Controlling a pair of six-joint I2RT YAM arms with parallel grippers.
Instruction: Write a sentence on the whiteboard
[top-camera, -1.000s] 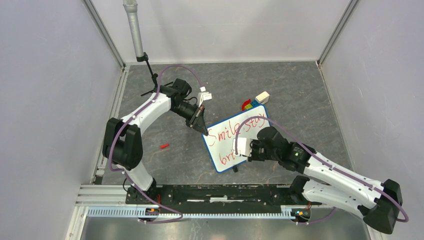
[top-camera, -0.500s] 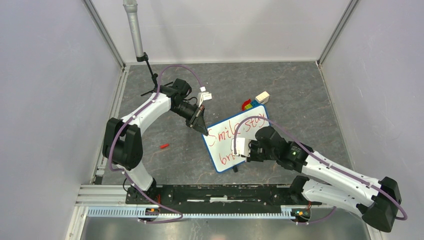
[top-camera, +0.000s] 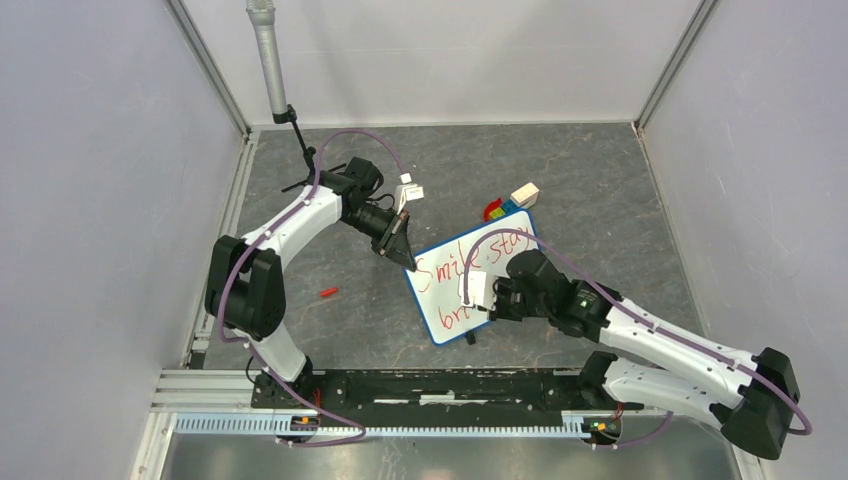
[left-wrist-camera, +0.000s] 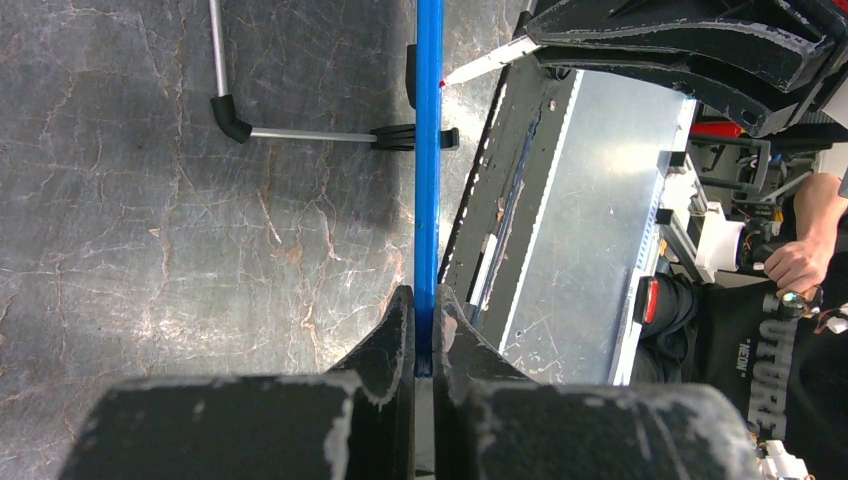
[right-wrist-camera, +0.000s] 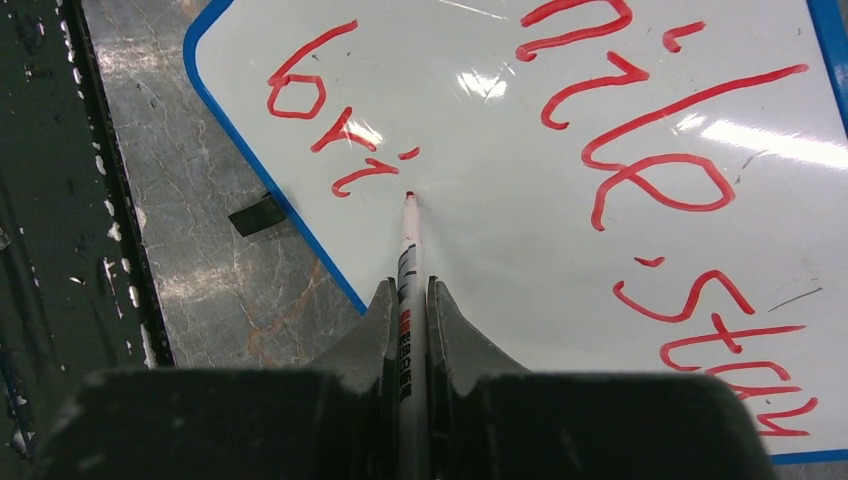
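The whiteboard (top-camera: 447, 292) with its blue rim stands tilted on thin silver metal legs at mid-table. My left gripper (top-camera: 404, 257) is shut on its upper left rim; the left wrist view shows the jaws (left-wrist-camera: 425, 297) clamped on the blue edge (left-wrist-camera: 428, 150). My right gripper (top-camera: 487, 299) is shut on a white marker (right-wrist-camera: 408, 245), whose red tip touches the board (right-wrist-camera: 500, 240). The sentence (right-wrist-camera: 640, 150) in red reads "Smile, stay", with "bri" on the lower line. The tip sits just right of the "i".
A small red cap (top-camera: 327, 292) lies on the floor left of the board. Coloured blocks and a white piece (top-camera: 512, 200) lie behind it. A grey pole on a black stand (top-camera: 268, 60) rises at the back left. The black base rail (top-camera: 440, 385) runs along the near edge.
My right gripper has shifted a little to the left with the marker over the lower line. The left gripper and the board have not moved.
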